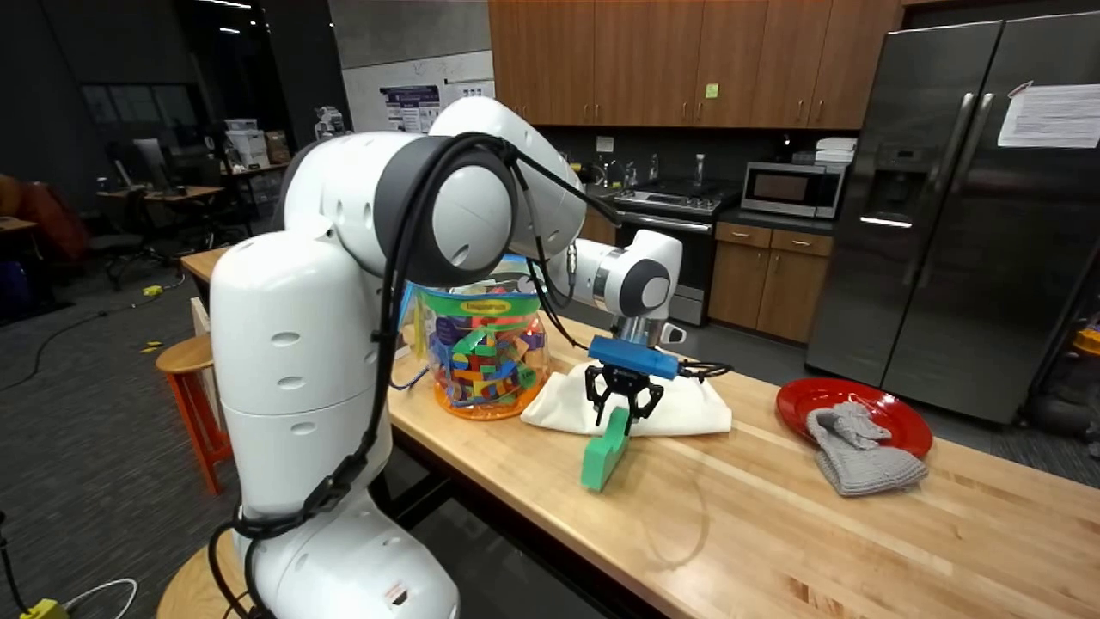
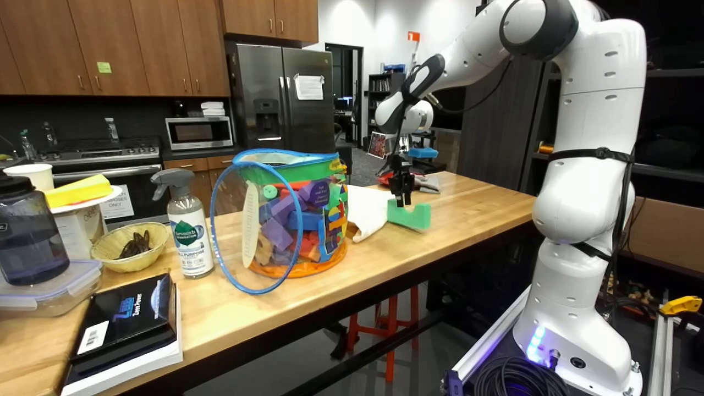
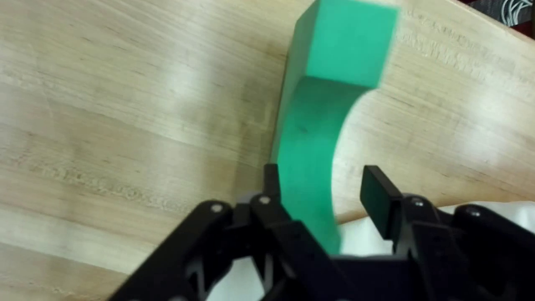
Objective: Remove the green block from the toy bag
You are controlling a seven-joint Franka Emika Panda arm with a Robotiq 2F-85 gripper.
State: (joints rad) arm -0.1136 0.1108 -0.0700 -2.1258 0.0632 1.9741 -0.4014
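Note:
The green block [image 1: 604, 456] is a long piece with a curved hollow in its top. It is outside the bag, at the edge of the white cloth on the wooden table, and also shows in an exterior view [image 2: 410, 215] and the wrist view [image 3: 309, 138]. My gripper [image 3: 321, 167] is open and straddles the block's hollow. One finger is close against the block's side; a clear gap separates the other from it. The gripper shows above the block in both exterior views [image 1: 614, 423] [image 2: 404, 202]. The toy bag [image 1: 485, 307] [image 2: 320, 170] stands upright, full of multicoloured pieces.
A white cloth [image 1: 687, 408] lies between bag and block. A red plate [image 1: 799, 400] with a grey knitted cloth [image 1: 868, 464] is farther along the table. A spray bottle [image 2: 190, 236], yellow basket [image 2: 110, 253] and black box [image 2: 129, 313] stand beyond the bag.

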